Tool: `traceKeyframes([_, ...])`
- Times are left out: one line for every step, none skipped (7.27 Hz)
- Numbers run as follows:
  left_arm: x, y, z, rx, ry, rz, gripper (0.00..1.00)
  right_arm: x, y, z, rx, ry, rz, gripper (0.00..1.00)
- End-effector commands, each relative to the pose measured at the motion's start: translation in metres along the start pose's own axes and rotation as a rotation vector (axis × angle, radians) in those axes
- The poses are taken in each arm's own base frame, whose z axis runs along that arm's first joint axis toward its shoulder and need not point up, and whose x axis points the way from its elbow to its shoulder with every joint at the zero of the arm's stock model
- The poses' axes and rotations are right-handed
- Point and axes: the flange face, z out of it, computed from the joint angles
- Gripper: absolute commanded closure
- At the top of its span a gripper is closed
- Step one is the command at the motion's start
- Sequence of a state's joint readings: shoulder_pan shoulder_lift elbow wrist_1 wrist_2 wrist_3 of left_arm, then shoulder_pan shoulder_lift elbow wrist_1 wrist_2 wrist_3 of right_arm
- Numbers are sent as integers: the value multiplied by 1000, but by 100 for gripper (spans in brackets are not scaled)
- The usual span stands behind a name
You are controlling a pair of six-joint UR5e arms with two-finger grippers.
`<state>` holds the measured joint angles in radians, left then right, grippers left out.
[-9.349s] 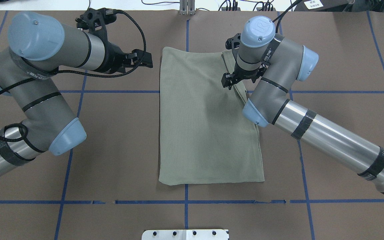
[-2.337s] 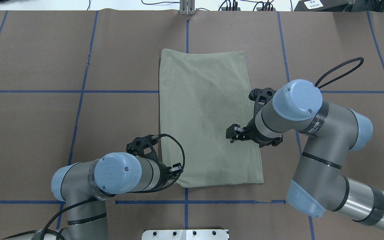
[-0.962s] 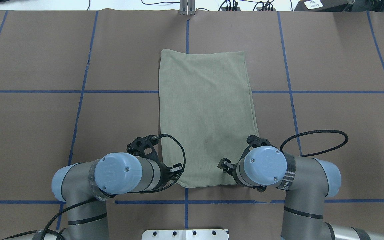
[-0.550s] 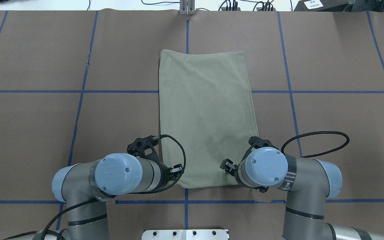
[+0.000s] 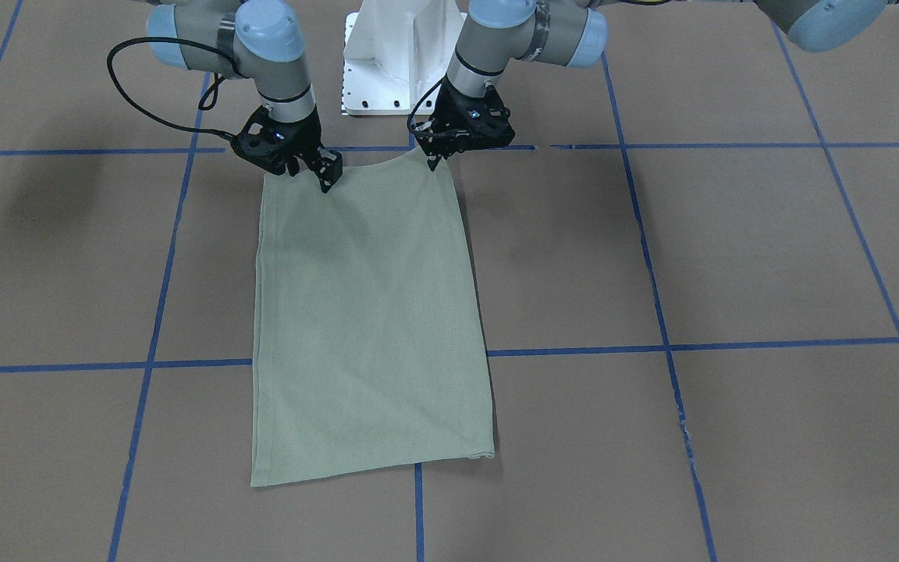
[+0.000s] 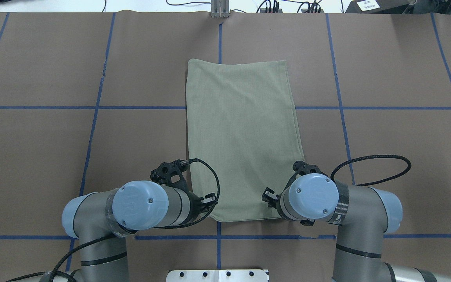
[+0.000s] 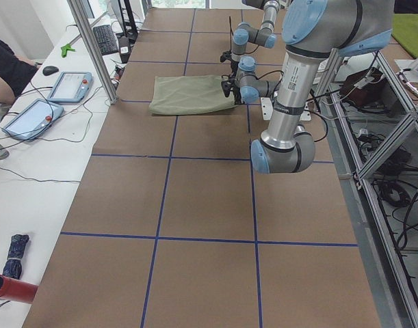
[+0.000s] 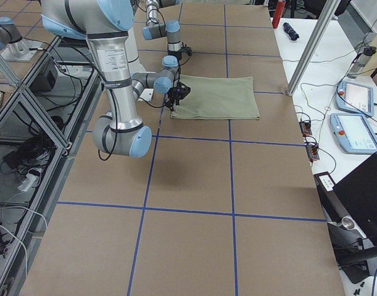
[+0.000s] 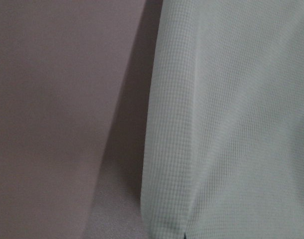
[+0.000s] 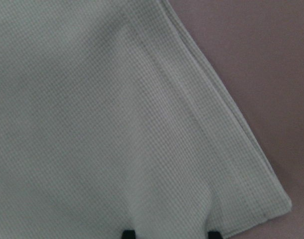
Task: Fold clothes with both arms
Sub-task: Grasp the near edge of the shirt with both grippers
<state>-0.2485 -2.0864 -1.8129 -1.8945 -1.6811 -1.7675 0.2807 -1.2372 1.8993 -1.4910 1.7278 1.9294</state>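
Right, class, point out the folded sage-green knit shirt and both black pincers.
folded sage-green knit shirt [image 6: 241, 133]: overhead view, cloth's middle.
left black pincer [image 5: 432, 158]: front-facing view, between fingertips.
right black pincer [image 5: 325, 173]: front-facing view, between fingertips.

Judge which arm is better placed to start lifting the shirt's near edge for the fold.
Left. The left gripper is at the shirt's near corner, which peaks up to it, seemingly pinched. The right gripper sits inward of its corner, fingers apart on the cloth.

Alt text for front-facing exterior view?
An olive-green knit shirt, folded into a long rectangle, lies on a brown table gridded with blue tape. At its top edge, the left black claw touches the view-right corner, the right black claw sits near the view-left corner.
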Motion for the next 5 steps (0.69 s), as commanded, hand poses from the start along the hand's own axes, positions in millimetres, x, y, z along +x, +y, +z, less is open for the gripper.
traceKeyframes([1, 0, 0, -2, 1, 1, 100, -6, 3, -6, -8, -14, -3, 100])
traceKeyframes([0, 0, 0, -2, 0, 0, 100, -12, 4, -13, -6, -32, 11, 100])
traceKeyframes([0, 0, 0, -2, 0, 0, 100, -21, 4, -20, -13, -62, 59, 100])
traceKeyframes([1, 0, 0, -2, 1, 1, 100, -28, 1, -27, -17, -78, 66, 100])
traceKeyframes([1, 0, 0, -2, 1, 1, 100, -29, -3, -28, -15, -80, 71, 100])
